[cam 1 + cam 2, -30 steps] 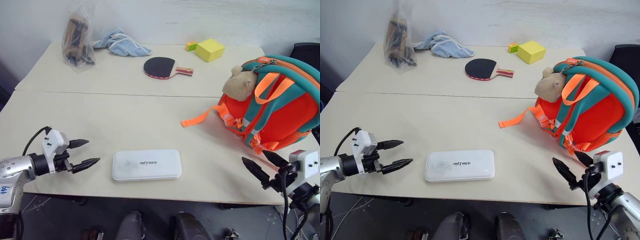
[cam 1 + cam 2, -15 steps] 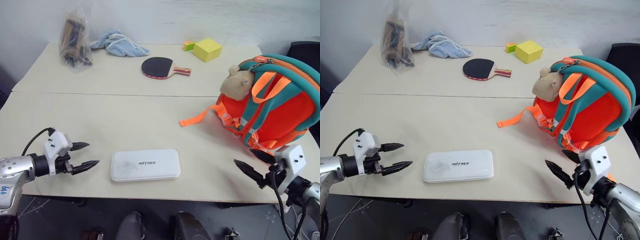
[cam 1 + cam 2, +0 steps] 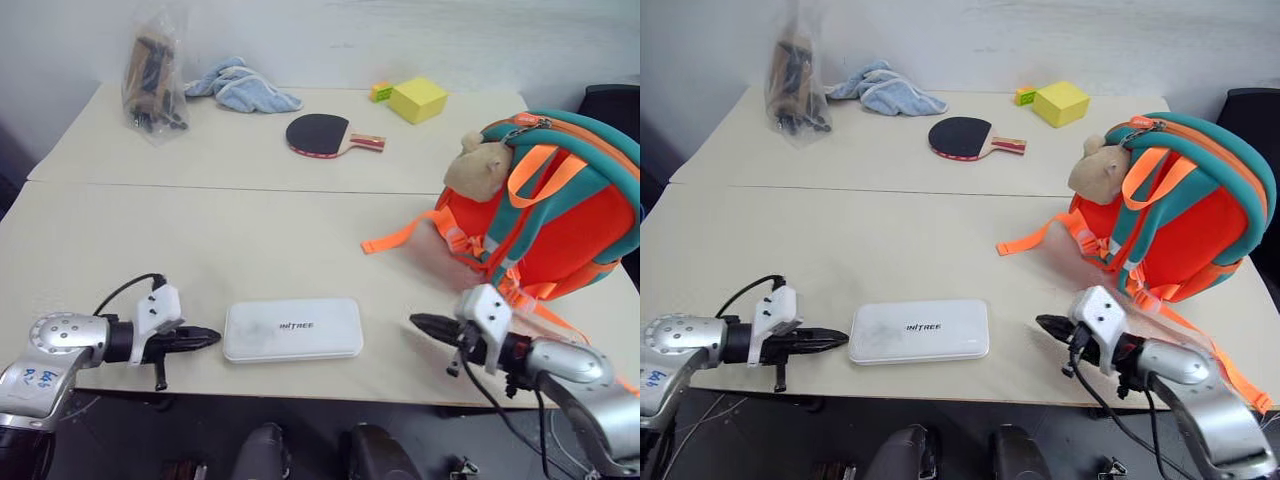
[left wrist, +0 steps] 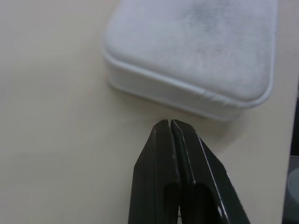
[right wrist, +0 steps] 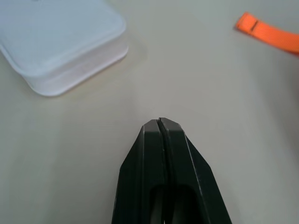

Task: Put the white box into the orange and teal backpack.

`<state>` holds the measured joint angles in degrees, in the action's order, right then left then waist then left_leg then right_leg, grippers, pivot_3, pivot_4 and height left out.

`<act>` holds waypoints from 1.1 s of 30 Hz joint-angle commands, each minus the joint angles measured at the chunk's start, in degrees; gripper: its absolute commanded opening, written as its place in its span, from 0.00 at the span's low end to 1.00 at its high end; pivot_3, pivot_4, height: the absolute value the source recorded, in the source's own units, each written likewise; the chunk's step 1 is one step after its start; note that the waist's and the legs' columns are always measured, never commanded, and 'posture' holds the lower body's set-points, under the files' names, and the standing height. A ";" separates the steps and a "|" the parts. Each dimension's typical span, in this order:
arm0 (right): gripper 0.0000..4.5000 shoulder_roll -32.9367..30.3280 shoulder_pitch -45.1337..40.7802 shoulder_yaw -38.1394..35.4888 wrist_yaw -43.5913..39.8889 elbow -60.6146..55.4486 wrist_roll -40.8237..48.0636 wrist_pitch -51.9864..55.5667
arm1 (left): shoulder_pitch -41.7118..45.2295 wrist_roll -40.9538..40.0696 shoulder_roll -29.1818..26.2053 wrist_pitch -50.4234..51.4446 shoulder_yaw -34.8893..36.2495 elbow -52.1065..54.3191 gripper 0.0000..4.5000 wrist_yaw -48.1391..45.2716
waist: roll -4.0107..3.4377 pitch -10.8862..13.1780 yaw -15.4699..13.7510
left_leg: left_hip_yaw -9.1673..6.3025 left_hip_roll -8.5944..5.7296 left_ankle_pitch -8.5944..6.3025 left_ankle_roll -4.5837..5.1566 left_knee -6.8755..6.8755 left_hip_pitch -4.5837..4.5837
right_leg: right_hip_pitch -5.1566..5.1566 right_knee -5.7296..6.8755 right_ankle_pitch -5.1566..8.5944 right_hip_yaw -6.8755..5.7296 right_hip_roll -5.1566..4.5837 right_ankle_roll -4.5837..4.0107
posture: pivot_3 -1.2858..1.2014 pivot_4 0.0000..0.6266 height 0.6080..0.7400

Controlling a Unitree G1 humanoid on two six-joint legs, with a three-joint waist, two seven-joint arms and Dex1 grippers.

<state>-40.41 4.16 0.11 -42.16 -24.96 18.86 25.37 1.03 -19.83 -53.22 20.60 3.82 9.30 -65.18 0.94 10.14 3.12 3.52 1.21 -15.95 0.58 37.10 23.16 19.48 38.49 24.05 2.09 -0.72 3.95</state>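
The white box [image 3: 293,329] lies flat near the table's front edge, small dark lettering on its lid. Just off its left end, my left gripper [image 3: 212,338] is shut and empty, tips pointing at the box [image 4: 196,51] with a small gap between. My right gripper [image 3: 416,322] is shut and empty too, lying low over the table a short way off the box's right end [image 5: 60,42]. The orange and teal backpack [image 3: 560,215] stands at the right with a tan plush animal [image 3: 478,163] on it and an orange strap [image 3: 400,236] trailing onto the table.
At the back lie a table tennis paddle [image 3: 325,135], a yellow block [image 3: 419,99], a blue cloth [image 3: 243,88] and a clear bag of dark items [image 3: 152,72]. A seam [image 3: 230,186] joins the two tables. A dark chair [image 3: 612,105] stands behind the backpack.
Both grippers have shut from open. Each arm has swung inward and lower, bringing its tips toward its end of the white box. The box and backpack have not moved.
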 commanded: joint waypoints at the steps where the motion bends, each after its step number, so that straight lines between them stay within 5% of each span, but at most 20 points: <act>1: 0.00 1.62 -1.89 2.56 2.13 1.46 -3.42 -0.85 | 2.99 -0.61 1.36 1.25 -1.21 2.00 0.01 0.64 | 0.00 0.00 -0.03 | 0.00 0.00 0.00 0.00 0.01 -0.01 | 0.01 0.04 0.00 0.00 0.00 0.00 | 0.52 0.24 1.00; 14: 0.00 1.34 -2.71 -0.02 1.63 4.82 -4.81 -2.29 | 17.48 5.02 7.35 -1.16 -8.37 -11.14 0.01 1.04 | 0.01 -0.01 -0.40 | -0.01 -0.01 0.01 0.00 0.12 0.00 | -0.01 0.12 0.00 -0.02 0.03 0.00 | 0.52 0.24 1.00; 19: 0.00 2.06 -3.06 2.30 1.63 4.48 -6.35 -3.29 | 19.93 0.84 5.06 14.36 -6.87 -15.94 0.26 -0.24 | 0.02 -0.02 -0.10 | -0.02 0.00 0.02 -0.01 0.12 -0.02 | 0.00 0.18 0.00 -0.03 0.03 0.00 | 0.52 0.24 1.00; 23: 0.00 2.52 -3.66 3.28 1.42 4.07 -6.96 -3.88 | 17.72 -4.78 -3.04 25.71 -10.82 -12.77 0.50 -12.08 | 0.03 -0.04 0.76 | 0.00 0.04 0.10 -0.13 0.08 -0.10 | 0.01 0.28 0.01 0.00 0.10 -0.02 | 0.52 0.24 1.00; 30: 0.00 3.37 -4.82 5.22 1.27 4.40 -8.27 -4.43 | 23.35 -9.99 0.71 45.07 -11.30 -15.72 0.98 -7.58 | -0.06 -0.09 -0.02 | -0.08 0.01 0.12 -0.14 0.12 -0.15 | -0.04 0.38 0.07 -0.03 0.05 -0.12 | 0.52 0.24 1.00; 33: 0.00 3.70 -4.78 5.73 1.45 4.42 -8.80 -4.45 | 24.21 -10.92 3.07 50.52 -11.57 -15.63 0.99 -5.01 | -0.10 -0.12 -0.50 | -0.10 -0.02 0.13 -0.15 0.17 -0.16 | -0.07 0.39 0.07 -0.03 0.03 -0.12 | 0.52 0.24 1.00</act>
<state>-37.04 -0.90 5.05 -40.40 -20.11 10.46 21.25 26.45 -30.47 -51.34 67.49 -5.22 -5.56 -72.56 0.85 10.03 2.62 3.37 1.17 -15.81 0.42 37.29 23.02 19.40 38.88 24.12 2.07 -0.69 3.83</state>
